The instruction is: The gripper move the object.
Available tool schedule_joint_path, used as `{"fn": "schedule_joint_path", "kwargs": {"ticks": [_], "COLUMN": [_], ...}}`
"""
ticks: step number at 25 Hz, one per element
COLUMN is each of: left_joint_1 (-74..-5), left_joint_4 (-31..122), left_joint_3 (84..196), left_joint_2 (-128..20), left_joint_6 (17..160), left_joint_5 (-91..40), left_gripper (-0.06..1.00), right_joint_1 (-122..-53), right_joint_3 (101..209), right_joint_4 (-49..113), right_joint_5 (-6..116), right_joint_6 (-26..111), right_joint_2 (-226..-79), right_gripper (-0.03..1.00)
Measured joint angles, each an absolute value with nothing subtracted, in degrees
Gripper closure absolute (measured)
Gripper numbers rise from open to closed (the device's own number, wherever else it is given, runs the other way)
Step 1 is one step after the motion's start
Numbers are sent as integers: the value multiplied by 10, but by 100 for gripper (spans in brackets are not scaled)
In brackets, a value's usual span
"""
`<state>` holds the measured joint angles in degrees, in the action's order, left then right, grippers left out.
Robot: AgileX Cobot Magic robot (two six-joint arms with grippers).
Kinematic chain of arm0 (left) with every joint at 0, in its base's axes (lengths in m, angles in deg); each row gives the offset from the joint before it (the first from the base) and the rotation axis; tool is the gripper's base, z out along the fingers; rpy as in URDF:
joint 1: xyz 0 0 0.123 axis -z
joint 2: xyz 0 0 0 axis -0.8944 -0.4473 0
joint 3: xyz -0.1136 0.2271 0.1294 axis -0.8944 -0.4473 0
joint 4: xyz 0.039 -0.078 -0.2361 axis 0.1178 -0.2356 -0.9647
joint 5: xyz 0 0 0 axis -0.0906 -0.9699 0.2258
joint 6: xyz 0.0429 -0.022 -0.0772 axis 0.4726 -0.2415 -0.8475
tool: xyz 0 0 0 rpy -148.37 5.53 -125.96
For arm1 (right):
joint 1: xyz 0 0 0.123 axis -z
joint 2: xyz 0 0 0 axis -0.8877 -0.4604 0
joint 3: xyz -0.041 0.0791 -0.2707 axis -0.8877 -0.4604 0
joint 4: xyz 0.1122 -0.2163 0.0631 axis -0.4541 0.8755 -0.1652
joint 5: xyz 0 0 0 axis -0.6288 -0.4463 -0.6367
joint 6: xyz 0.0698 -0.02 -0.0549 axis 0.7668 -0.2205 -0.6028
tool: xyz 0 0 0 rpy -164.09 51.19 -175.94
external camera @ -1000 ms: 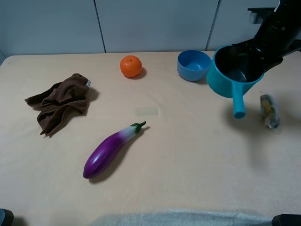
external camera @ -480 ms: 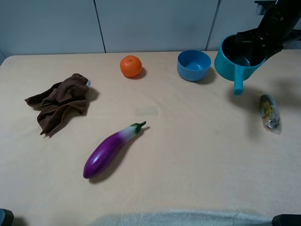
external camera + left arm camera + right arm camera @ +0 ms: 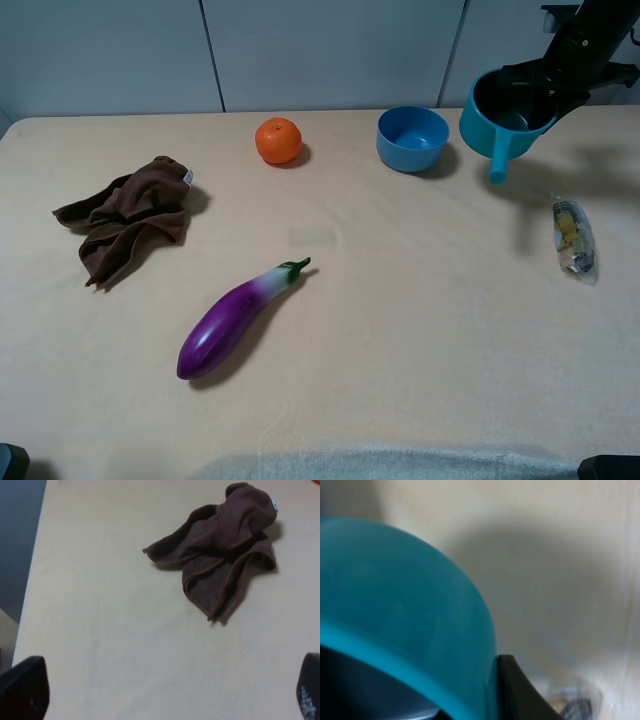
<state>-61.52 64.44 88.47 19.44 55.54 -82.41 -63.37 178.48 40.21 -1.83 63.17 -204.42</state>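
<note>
Far right: arm (image 3: 588, 42) raised, jaws clamping saucepan (image 3: 480, 127).

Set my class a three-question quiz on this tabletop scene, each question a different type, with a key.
1. True or false: the teal saucepan is gripped by its long handle.
2. Which is nearest the blue bowl? A orange, B saucepan, C eggplant.
3. Name the crumpled item farthest from the saucepan.
Key: 1 false, the right gripper has its fingers shut on the rim; 2 B; 3 the brown cloth.
</note>
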Motion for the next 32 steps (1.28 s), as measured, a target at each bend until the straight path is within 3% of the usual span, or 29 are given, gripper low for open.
{"fn": "schedule_joint_path", "kwargs": {"ticks": [8,32], "left_joint_1": [-615,-615], "left_joint_4": [644,644], "left_joint_3": [885,885], "left_joint_2": [194,194], "left_joint_6": [555,555], "left_joint_5": [-824,-824], "left_gripper": [-5,-5], "right_joint_1": [-622,-616], "right_joint_3": [1845,1849], "right_joint_4": [406,456], "right_joint_5": [-8,66], "right_joint_6": [632,644], "right_joint_2": [-2093,-2136], "right_gripper": [97,97]}}
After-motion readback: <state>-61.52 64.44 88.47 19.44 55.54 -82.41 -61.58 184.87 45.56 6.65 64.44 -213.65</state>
